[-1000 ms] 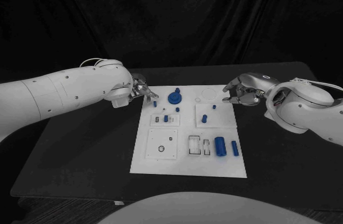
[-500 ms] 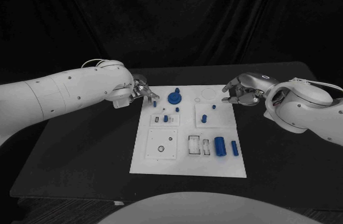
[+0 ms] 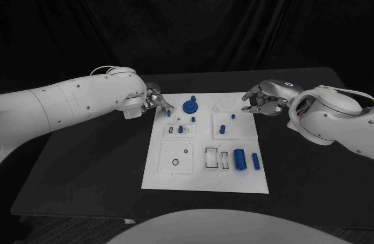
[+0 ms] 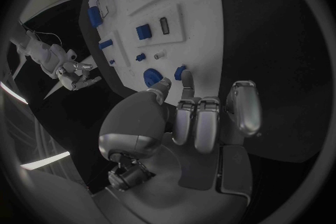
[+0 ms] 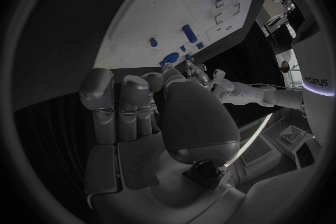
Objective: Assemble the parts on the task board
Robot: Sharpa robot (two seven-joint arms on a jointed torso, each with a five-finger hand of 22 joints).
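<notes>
Left hand point(image 3: 153, 102) nearer small blue peg point(image 3: 169, 113)

The head view looks steeply down from above and in front of the task board point(image 3: 206, 147), taking in the whole plate and the black table point(image 3: 93, 163) around it. The left wrist view sits close behind the left hand point(image 4: 199, 123), facing over its fingers onto the task board's point(image 4: 196, 17) far end. The right wrist view sits behind the right hand point(image 5: 140, 106), looking along the same task board point(image 5: 175, 5). All three share that plate.
</notes>
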